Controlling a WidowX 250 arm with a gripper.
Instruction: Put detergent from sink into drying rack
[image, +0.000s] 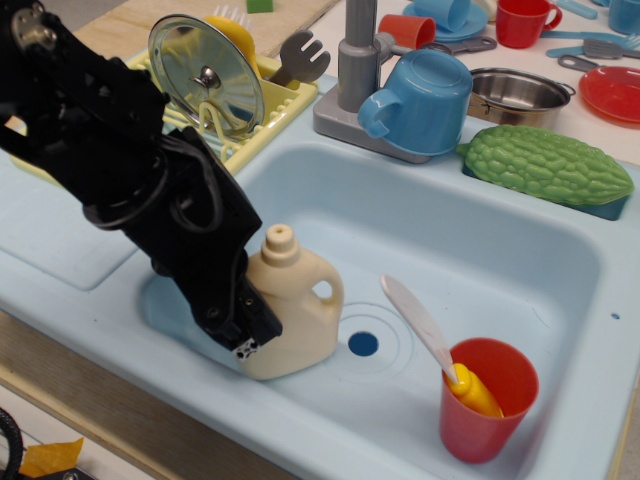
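toy kitchen: plastic sink (560, 240), faucet (358, 50) (toy dishes behind)

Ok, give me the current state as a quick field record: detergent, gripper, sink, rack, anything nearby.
detergent: cream jug, upright in the sink, left of the drain
gripper: low against the jug's left side; jaws hidden, grip not confirmable
sink: light blue basin, drain hole uncovered
drying rack: pale yellow, behind-left of the basin, holds a metal lid
red cup: front right in the sink, spatula sticking out
task status: jug not yet in rack
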